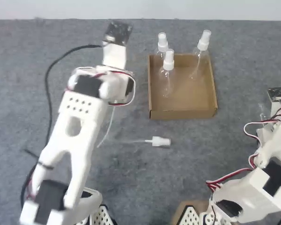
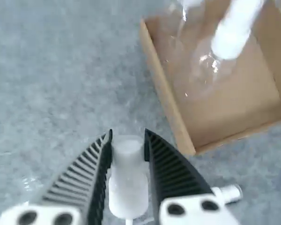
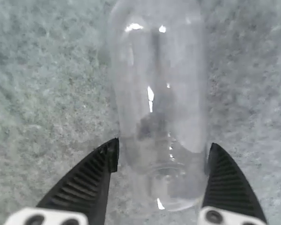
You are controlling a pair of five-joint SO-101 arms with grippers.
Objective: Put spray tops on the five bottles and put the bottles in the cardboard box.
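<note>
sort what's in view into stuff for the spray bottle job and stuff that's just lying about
For the job:
cardboard box
three topped bottles at it
loose spray top
held spray top in left gripper
bare bottle at right gripper

Just there:
grey carpet
black cable

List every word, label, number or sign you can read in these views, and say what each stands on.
None: no text, number or sign can be read.
The cardboard box has plain walls.
The capped bottles in it and the clear bottle at the right claw show no label.
The loose spray top on the carpet and the held spray top in the left claw are bare white.
</note>
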